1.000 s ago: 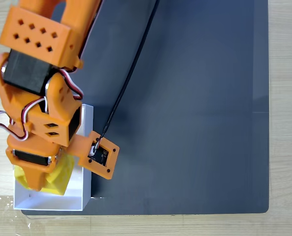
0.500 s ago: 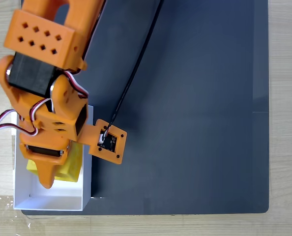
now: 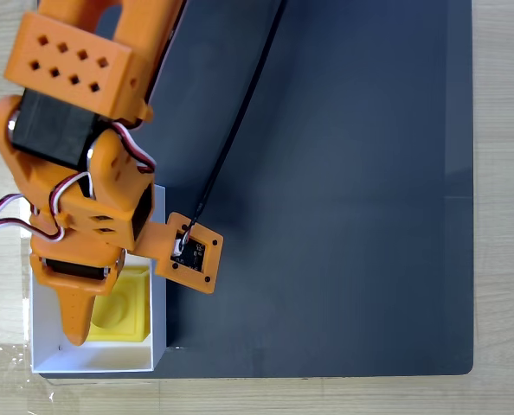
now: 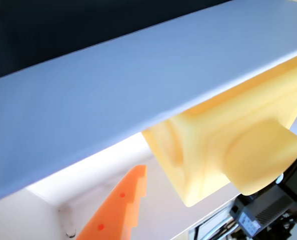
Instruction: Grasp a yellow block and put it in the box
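1. The yellow block (image 3: 123,304) sat inside the box (image 3: 157,320), its nine o'clock side hidden behind the gripper (image 3: 75,333).
2. The jaws were part open.
3. In the wrist view the box wall (image 4: 128,95) cut off the block's top.

In the fixed view, the box (image 3: 158,285) sits at the lower left of the frame, at the left edge of the mat (image 3: 343,190), which lies on the table (image 3: 504,207). The yellow block (image 3: 123,307) lies inside the box. The arm (image 3: 80,130) reaches down from the upper left over the box.
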Controlling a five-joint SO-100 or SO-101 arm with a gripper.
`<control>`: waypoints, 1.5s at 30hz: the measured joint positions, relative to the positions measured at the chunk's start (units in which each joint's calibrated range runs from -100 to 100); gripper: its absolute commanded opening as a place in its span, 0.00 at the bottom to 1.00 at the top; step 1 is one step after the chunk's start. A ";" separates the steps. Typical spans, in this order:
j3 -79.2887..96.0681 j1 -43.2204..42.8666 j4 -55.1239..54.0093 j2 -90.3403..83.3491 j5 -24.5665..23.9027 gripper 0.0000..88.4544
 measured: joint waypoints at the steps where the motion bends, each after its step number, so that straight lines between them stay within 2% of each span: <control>1: 0.00 0.09 0.00 -0.51 0.00 0.41; 5: 0.00 0.27 0.00 -4.80 0.00 0.36; 8: 0.00 0.27 0.00 -8.68 -0.53 0.22; 11: 0.00 0.27 0.00 -13.32 -3.28 0.03; 12: 0.00 0.27 0.00 -15.00 -4.38 0.00; 19: 0.00 -3.51 1.47 -27.73 -12.52 0.01; 28: 12.10 -13.23 11.25 -51.24 -13.42 0.01; 33: 28.91 -18.98 13.41 -66.67 -13.42 0.01; 41: 67.03 -27.53 13.41 -92.37 -13.42 0.01; 45: 85.09 -26.99 13.33 -105.77 -12.31 0.01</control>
